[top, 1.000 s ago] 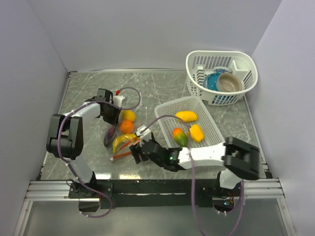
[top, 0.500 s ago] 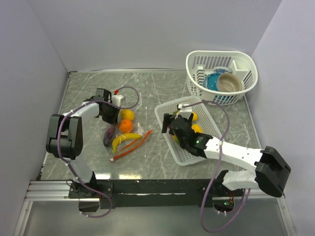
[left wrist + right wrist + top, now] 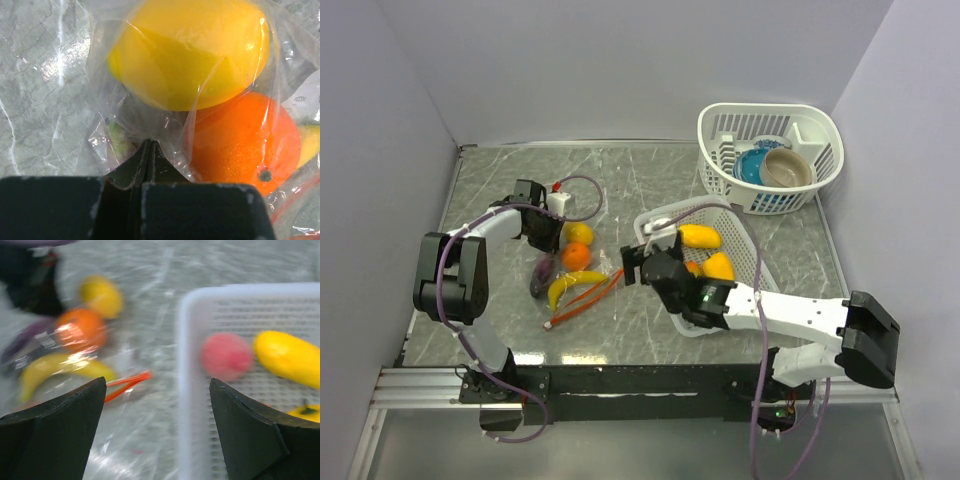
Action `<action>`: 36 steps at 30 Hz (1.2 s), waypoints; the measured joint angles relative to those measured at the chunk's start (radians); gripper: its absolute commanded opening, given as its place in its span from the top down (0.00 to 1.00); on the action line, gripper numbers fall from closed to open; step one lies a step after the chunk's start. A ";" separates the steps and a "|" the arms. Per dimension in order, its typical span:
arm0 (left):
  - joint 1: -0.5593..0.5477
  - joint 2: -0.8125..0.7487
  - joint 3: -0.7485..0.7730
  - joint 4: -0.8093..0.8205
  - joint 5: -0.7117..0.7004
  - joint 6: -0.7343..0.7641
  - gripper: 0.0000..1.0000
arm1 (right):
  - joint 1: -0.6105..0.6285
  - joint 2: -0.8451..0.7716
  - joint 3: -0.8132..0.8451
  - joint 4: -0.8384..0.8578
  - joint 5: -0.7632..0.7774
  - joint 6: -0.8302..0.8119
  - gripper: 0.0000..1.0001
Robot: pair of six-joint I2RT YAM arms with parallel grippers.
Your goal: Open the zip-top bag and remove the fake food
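First, left gripper (image 3: 150, 150): jaws pressed together on a fold of clear film at the upper left end of the bag, the sealed end away from the zip.
Bag (image 3: 566, 272): flat on the table, left of centre in the top view, mouth toward the lower right.
Fruit inside: lemon (image 3: 580, 234) and orange (image 3: 577, 256) touching, close against the left jaws; dark purple piece (image 3: 541, 277) and banana (image 3: 572, 288) below them, nearer the mouth.
Zip strip (image 3: 586, 297): its long axis runs on a slant from lower left to upper right; the upper right end points at the right gripper. Whether it is fully parted cannot be told.
Right gripper (image 3: 157, 382): fingers spread wide, nothing between them, over the table just left of the basket rim. The wrist view is blurred.
Basket (image 3: 646, 222): right of centre, with yellow pieces and a pink one (image 3: 226, 356) lying in it, out of the bag.
Key relation: the bag's mouth lies to the lower left of the right gripper and near it, while the left gripper pins the far end; so the right arm is likely the one to reach in, approaching along the strip's slant toward the banana.
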 measured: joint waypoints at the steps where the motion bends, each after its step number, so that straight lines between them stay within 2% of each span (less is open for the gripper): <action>1: 0.000 0.000 0.000 0.000 0.001 0.000 0.99 | 0.033 0.000 0.000 0.019 -0.014 -0.021 0.72; 2: 0.000 0.000 0.000 0.000 0.001 -0.001 0.99 | 0.061 0.004 0.000 0.032 -0.039 -0.035 0.91; 3: 0.000 0.000 0.000 0.000 0.002 -0.002 0.99 | 0.084 0.014 0.001 0.043 -0.068 -0.045 1.00; 17: 0.010 0.000 0.000 -0.001 0.016 -0.004 0.99 | 0.154 0.457 0.110 0.144 -0.343 -0.033 1.00; 23: 0.023 0.000 0.000 -0.001 0.023 -0.003 0.99 | 0.145 0.530 0.201 0.175 -0.365 -0.046 1.00; 25: 0.027 0.000 0.000 -0.002 0.025 -0.002 0.99 | 0.127 0.561 0.228 0.193 -0.374 -0.048 0.97; 31: 0.038 0.000 0.000 -0.008 0.033 0.001 0.99 | 0.053 0.624 0.248 0.196 -0.389 -0.056 0.95; 36: 0.044 0.000 0.000 -0.008 0.034 0.002 0.99 | 0.042 0.594 0.226 0.201 -0.396 -0.056 0.95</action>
